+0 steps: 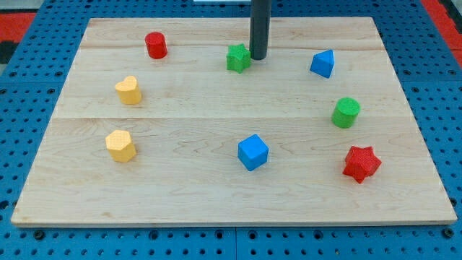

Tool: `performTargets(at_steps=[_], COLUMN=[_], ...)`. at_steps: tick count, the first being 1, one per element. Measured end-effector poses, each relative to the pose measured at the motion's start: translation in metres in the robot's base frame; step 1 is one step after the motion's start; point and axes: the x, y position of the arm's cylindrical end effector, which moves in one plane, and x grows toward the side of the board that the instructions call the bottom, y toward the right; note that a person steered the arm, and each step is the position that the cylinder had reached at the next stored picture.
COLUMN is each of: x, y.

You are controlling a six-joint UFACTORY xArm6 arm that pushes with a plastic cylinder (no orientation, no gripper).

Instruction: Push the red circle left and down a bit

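The wood board (216, 108) carries the blocks, and the red circle (156, 45) sits near its top-left corner. My tip (258, 57) has no jaws, so no open/closed state; it stands just right of the green star (238, 58), well apart from the red circle.

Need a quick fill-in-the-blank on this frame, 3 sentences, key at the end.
1. My tip sits right beside the ____ star.
2. The red circle lies to the view's ____ of my tip.
3. The block nearest the view's bottom right is the red ____.

Missing words: green; left; star
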Motion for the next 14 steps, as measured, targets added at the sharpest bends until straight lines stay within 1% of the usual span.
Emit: performTargets(at_steps=[1,2,3,4,6,7,8,9,10,11,12,14], x=[0.004,0.013,-0.008,-0.037,-0.045,-0.045,-0.045,-0.059,-0.054,-0.026,-0.019,-0.019], y=[-0.007,0.012,0.016,-0.026,-0.166,-0.204,-0.21,-0.23,-0.265,-0.284,-0.283,-0.241])
